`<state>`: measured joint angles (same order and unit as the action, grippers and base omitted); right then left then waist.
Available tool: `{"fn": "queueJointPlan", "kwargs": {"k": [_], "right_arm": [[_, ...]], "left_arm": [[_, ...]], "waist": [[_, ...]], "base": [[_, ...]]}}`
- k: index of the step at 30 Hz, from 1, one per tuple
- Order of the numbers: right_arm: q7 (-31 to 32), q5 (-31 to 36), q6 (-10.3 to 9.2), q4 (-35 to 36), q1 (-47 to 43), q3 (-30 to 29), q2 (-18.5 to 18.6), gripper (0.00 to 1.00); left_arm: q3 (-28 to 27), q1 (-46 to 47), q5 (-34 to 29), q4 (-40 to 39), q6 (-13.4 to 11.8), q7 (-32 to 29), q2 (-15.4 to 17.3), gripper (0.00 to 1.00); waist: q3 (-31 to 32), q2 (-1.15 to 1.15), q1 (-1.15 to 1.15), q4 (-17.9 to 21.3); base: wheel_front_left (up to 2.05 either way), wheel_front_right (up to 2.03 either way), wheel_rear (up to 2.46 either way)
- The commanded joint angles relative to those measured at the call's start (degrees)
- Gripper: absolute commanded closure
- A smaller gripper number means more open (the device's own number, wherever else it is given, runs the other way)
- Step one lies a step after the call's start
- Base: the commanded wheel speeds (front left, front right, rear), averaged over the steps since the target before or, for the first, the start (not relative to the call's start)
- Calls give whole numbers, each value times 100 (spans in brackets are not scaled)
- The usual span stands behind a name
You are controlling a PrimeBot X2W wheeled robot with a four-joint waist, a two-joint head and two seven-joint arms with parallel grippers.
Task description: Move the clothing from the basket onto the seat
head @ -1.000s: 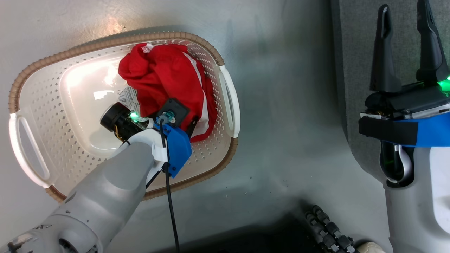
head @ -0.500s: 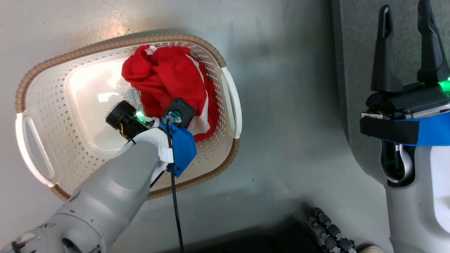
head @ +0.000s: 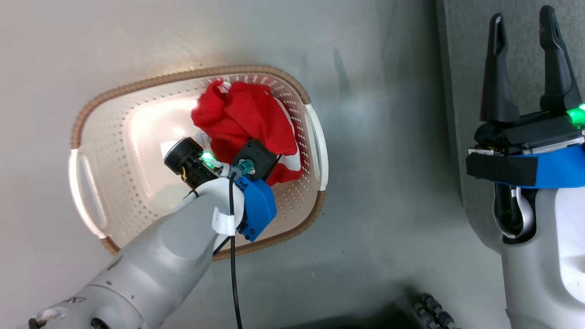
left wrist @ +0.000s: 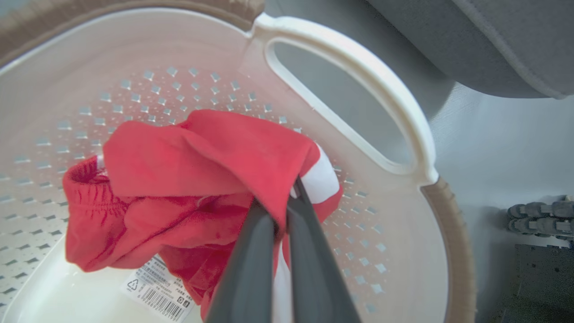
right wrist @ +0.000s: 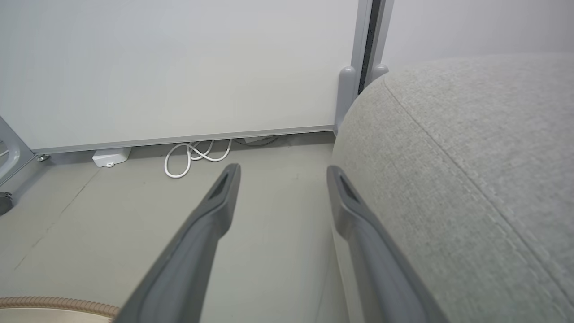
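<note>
Left gripper (left wrist: 287, 199) pinched closed on red garment (left wrist: 193, 152), white stripe (left wrist: 320, 177) beside grip; garment bunched in right end of cream basket (head: 98, 151) on grey floor (head: 388, 183). Right gripper (head: 521, 18) spread wide, empty, by grey seat (right wrist: 471, 157) at right.

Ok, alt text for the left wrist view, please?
The left hand is shut on bunched red clothing inside a white perforated basket. A barcode label shows on the basket's bottom, and a grey seat lies beyond its handle.

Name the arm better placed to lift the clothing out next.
Left. The left gripper is shut on the clothing inside the basket; the right gripper hangs open and empty beside the seat.
</note>
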<state>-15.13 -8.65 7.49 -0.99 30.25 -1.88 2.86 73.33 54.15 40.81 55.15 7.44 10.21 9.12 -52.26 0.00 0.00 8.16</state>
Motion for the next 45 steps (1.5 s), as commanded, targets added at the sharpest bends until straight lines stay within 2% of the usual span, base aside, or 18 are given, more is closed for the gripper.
{"fn": "queueJointPlan", "kwargs": {"k": [1,16,23,33,45], "right_arm": [[-4,53,1,-32,-50,-11,5,0],[-4,236,1,-325,-377,-114,5,0],[-4,276,1,-424,-554,-184,5,0],[-4,285,1,-566,-857,-284,5,0],[-4,179,1,-744,-1228,-295,5,0]], "left_arm": [[14,-18,11,-42,4,82,-8,100],[-13,-171,368,-342,4,502,-99,100],[-662,-338,71,-900,4,504,51,100],[-1849,-673,-760,-1603,3,505,127,100],[-2590,-945,-1386,-2029,3,506,111,100]], "waist": [[190,0,0,-124],[1269,0,0,-565],[1724,0,0,-698],[2392,0,0,-885],[3196,0,0,-976]], "base": [[0,0,0],[0,0,0],[0,0,0],[0,0,0],[0,0,0]]}}
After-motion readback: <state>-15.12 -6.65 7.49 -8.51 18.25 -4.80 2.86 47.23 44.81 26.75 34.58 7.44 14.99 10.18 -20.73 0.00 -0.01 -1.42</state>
